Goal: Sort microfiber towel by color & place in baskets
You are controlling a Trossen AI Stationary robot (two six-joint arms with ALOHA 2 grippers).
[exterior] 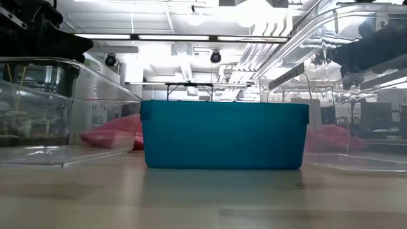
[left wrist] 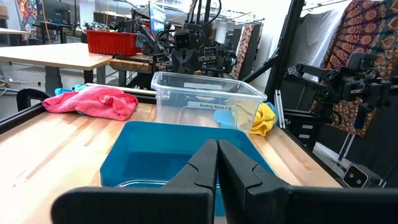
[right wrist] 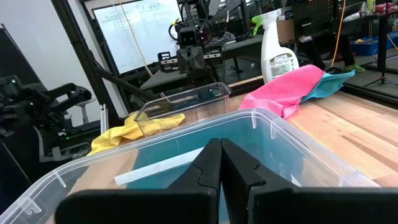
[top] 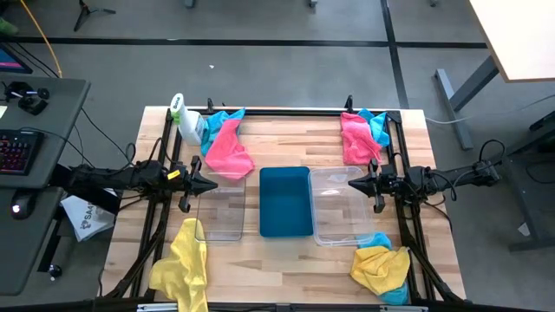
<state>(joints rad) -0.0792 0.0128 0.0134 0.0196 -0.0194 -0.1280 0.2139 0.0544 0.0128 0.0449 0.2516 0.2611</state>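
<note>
Arms level, facing inward — left gripper (top: pixel 211 185) pinched together over clear basket (top: pixel 218 227); right gripper (top: pixel 354 184) likewise.

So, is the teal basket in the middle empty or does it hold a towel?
Empty: the teal basket shows only its bare blue floor from above; no towel lies in it.

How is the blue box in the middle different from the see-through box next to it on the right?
The teal bin is solid coloured, so its walls hide what lies behind; the right clear bin lets the table show through. The teal bin looks slightly narrower than the clear bin. Both are rectangular, open-topped, upright and empty.
</note>
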